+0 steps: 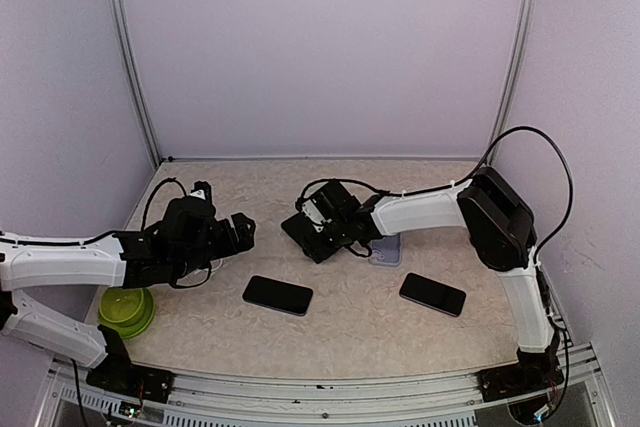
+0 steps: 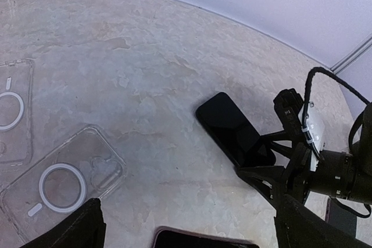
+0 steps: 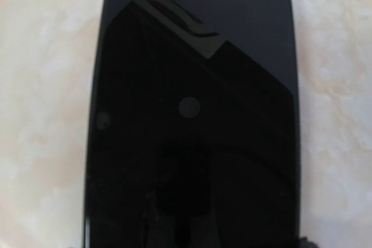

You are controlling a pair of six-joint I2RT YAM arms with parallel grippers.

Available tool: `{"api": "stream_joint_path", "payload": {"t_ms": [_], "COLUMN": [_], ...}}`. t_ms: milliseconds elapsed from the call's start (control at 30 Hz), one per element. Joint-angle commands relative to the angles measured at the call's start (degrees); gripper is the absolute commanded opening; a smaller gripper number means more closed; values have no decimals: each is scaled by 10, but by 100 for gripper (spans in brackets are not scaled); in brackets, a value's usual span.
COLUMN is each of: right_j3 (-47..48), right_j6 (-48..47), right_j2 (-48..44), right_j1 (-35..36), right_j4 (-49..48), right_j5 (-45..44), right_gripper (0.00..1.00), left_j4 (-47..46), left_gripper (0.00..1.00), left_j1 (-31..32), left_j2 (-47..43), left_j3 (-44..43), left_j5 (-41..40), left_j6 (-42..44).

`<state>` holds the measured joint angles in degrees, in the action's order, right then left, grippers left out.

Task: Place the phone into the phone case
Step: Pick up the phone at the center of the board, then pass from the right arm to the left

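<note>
A black, shiny phone [image 2: 229,126] with round corners is seen lying flat on the pale counter [image 2: 145,56], right under the right jaws, which are set at either side of one end; whether it is squeezed cannot be told. The right arm [image 1: 420,212] is stretched across to the middle and bent low, while the left jaws are held wide open and empty, just above a clear phone case [image 2: 61,184].

walls [image 1: 320,47]: plain pale lilac panels, fitted on three sides | uprights [image 1: 131,67]: aluminium profiles set in both back corners | counter [image 1: 350,322]: topped in beige marble pattern | rail [image 1: 330,387]: slotted aluminium mounted along near edge | light: evenly diffused, shadows kept soft
</note>
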<state>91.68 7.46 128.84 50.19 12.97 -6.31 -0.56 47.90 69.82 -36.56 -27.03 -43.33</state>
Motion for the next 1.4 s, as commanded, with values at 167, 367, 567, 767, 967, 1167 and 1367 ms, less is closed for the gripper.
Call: {"api": "stream_joint_path", "payload": {"t_ms": [167, 367, 567, 767, 967, 1167, 1367], "right_j3": [-90, -157, -208, -252, -299, -334, -364], "right_j6": [-51, -88, -108, -133, -157, -179, -200], "right_j2": [-97, -152, -192, -228, -261, -296, -329], "right_j1": [6, 10, 17, 34, 59, 75, 84], "right_j4": [-104, -156, -185, -219, -258, -285, -305], "right_j5": [18, 32, 43, 43, 33, 33, 40], "right_gripper": [63, 63, 63, 63, 63, 64, 63], "left_j4": [-39, -50, -66, -91, -118, -147, -179], "left_gripper": [99, 99, 99, 99, 99, 99, 98], "left_j1": [-22, -25, -28, -32, -34, -49, -57], "left_j2": [6, 12, 18, 24, 21, 28, 31], "left_j3": [13, 13, 11, 9, 16, 24, 31], "left_j5": [36, 56, 76, 130, 183, 259, 334], "left_j6": [7, 26, 56, 86, 100, 102, 99]}}
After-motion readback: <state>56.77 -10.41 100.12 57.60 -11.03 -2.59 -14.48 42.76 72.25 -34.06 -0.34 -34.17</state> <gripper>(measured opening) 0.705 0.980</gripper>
